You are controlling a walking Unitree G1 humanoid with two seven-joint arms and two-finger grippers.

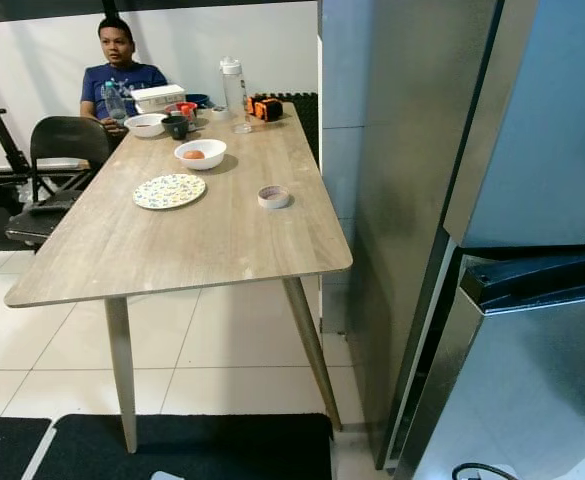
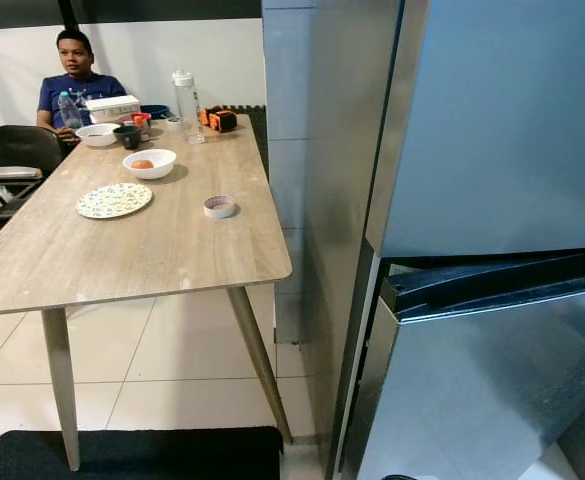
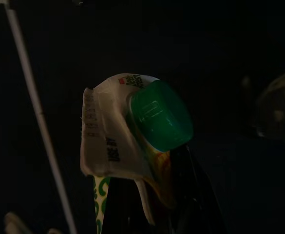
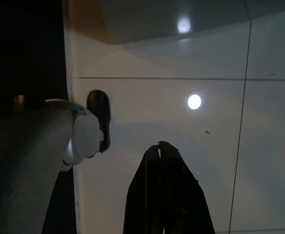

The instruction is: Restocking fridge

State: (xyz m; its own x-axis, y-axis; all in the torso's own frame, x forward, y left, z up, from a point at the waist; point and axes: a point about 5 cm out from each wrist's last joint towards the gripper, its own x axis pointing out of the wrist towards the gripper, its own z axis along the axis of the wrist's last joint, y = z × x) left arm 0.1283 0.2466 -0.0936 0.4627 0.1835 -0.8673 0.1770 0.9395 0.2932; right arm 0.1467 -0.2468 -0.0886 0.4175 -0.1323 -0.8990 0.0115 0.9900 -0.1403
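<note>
A grey two-door fridge (image 1: 532, 150) stands close on my right, its lower door (image 2: 492, 380) slightly ajar below a black seal. In the dark left wrist view my left gripper (image 3: 157, 195) is shut on a white carton with a green screw cap (image 3: 159, 116). My right gripper (image 4: 159, 148) hangs shut over white floor tiles, with nothing between its fingers.
A long wooden table (image 1: 192, 230) stands left of the fridge, bearing a patterned plate (image 1: 169, 190), a white bowl with an orange thing (image 1: 200, 153), a tape roll (image 1: 273, 196) and a clear bottle (image 1: 235, 95). A person (image 1: 119, 70) sits at its far end. A black mat (image 1: 172, 445) lies below.
</note>
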